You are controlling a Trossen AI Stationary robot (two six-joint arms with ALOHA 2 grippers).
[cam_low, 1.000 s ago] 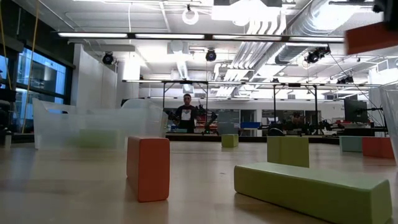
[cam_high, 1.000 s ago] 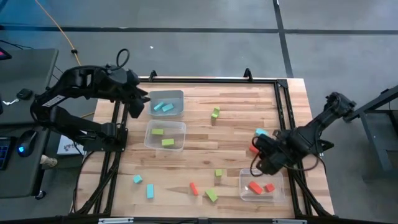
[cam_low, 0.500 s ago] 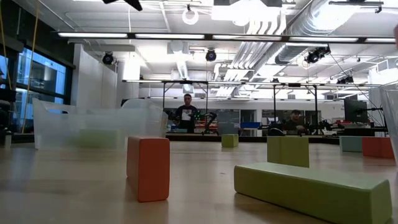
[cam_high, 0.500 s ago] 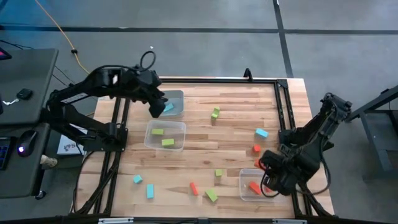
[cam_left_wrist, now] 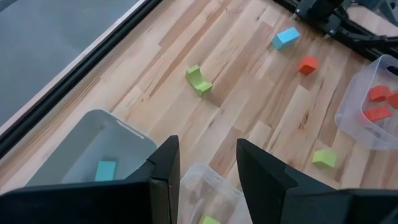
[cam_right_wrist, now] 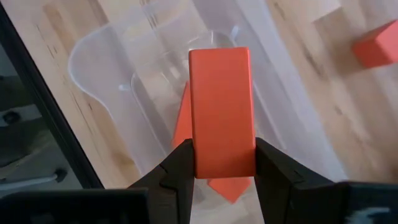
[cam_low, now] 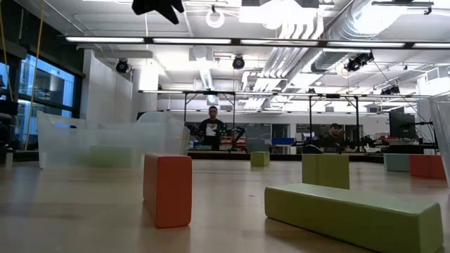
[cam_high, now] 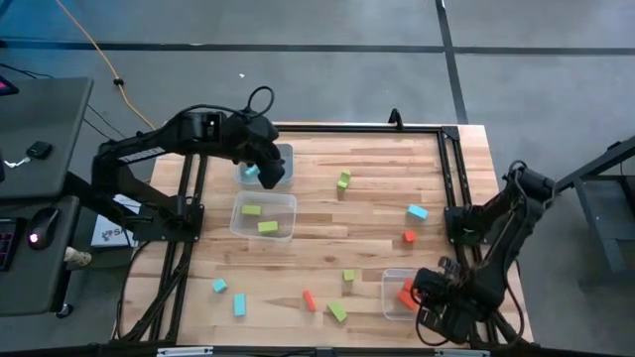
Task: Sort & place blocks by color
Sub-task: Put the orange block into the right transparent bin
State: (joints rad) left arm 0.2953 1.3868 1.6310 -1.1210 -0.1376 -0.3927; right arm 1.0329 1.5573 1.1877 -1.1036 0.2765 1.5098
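Right gripper (cam_right_wrist: 221, 168) clamped on a red-orange bar (cam_right_wrist: 221, 112), fingers pressed against both its sides, held above the clear bin (cam_right_wrist: 112, 56) at the table's near right; more red-orange pieces lie in that bin. Left gripper (cam_left_wrist: 205, 162) hangs over the far-left bin (cam_left_wrist: 81, 146), fingers parted with nothing between them; a cyan block (cam_left_wrist: 106, 170) lies in that bin. Other blocks are scattered on the wooden table (cam_high: 367, 198).

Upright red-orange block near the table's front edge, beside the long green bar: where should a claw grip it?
Probably from straight above: the upright red-orange block stands on its long narrow edge and looks narrow from overhead. Close on its upper part across the thin width, fingers on the broad faces; the green bar lies apart.
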